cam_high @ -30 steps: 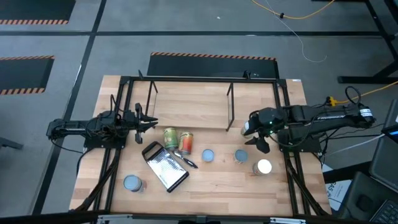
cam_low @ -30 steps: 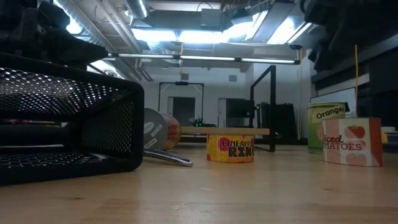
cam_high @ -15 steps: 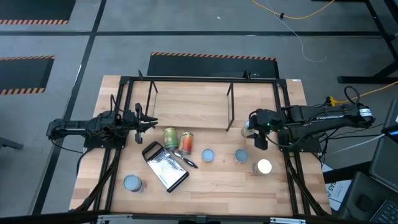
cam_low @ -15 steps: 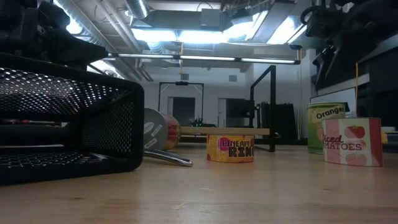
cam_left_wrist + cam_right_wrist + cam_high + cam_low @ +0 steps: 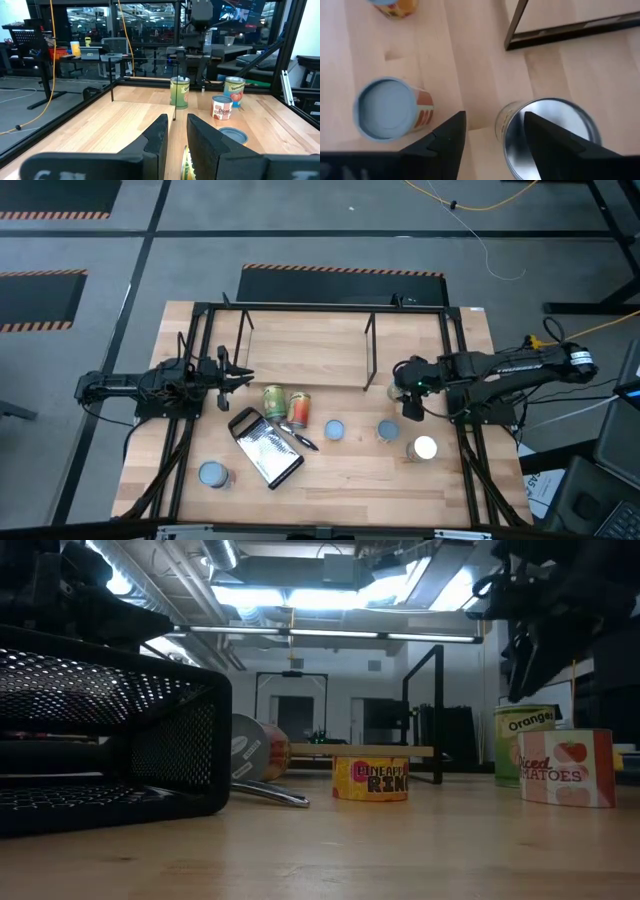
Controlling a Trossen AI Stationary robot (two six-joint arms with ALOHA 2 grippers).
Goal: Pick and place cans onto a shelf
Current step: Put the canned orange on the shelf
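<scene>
Cans, counted from above: seven, all on the table, none on a rack board. Two lying side by side, green-labelled (image 5: 273, 402) and orange-red (image 5: 298, 408), just left of centre; two blue-topped (image 5: 334, 430) (image 5: 388, 430) upright to their right; one cream-topped (image 5: 424, 448) nearer; one blue-grey (image 5: 211, 474) near left, beyond one grater (image 5: 265, 448); one silver-topped (image 5: 580, 127) by the one shelf's (image 5: 305, 350) right leg. Right gripper (image 5: 492, 132) over that silver can, fingers spread. Left gripper (image 5: 177, 135) at left, slightly parted, holding nothing.
</scene>
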